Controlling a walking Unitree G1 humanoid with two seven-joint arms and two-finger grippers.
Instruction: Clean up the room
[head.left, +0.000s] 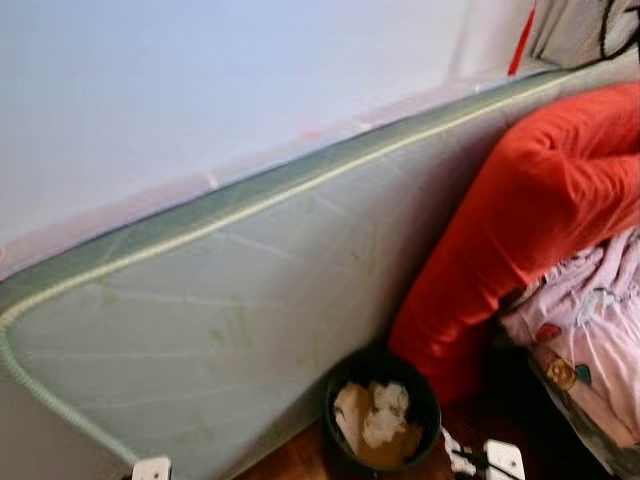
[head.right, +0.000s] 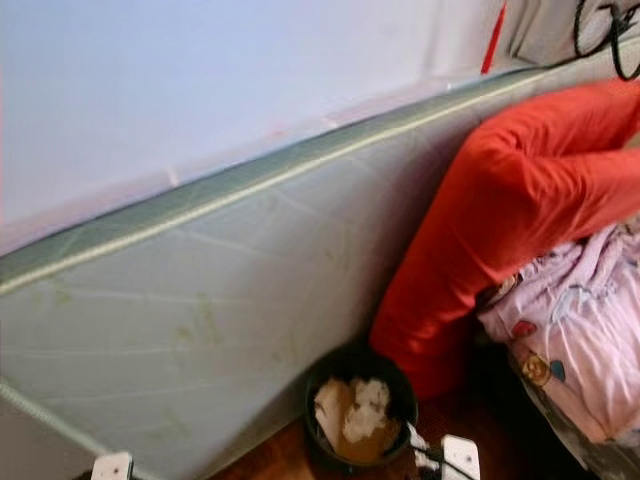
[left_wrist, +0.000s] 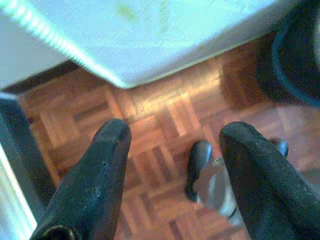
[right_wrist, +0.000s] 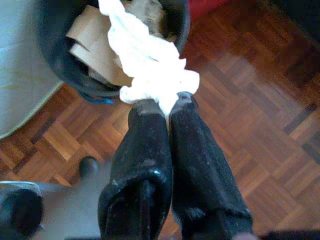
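A black waste bin (head.left: 338, 388) stands on the parquet floor at the foot of a leaning mattress. It holds brown cardboard and crumpled white paper (head.left: 385, 412). In the right wrist view my right gripper (right_wrist: 162, 106) is shut on a crumpled white tissue (right_wrist: 150, 65). The tissue hangs over the rim of the bin (right_wrist: 52, 60), partly above the cardboard inside. My left gripper (left_wrist: 172, 145) is open with nothing between its fingers, low over the bare floor near the mattress corner (left_wrist: 125, 75).
The pale green mattress (head.left: 230, 300) leans on the white wall to the left. A large red cushion (head.left: 520, 220) slumps right of the bin, with pink patterned fabric (head.left: 590, 330) beside it. Open parquet floor (right_wrist: 260, 125) lies around the bin.
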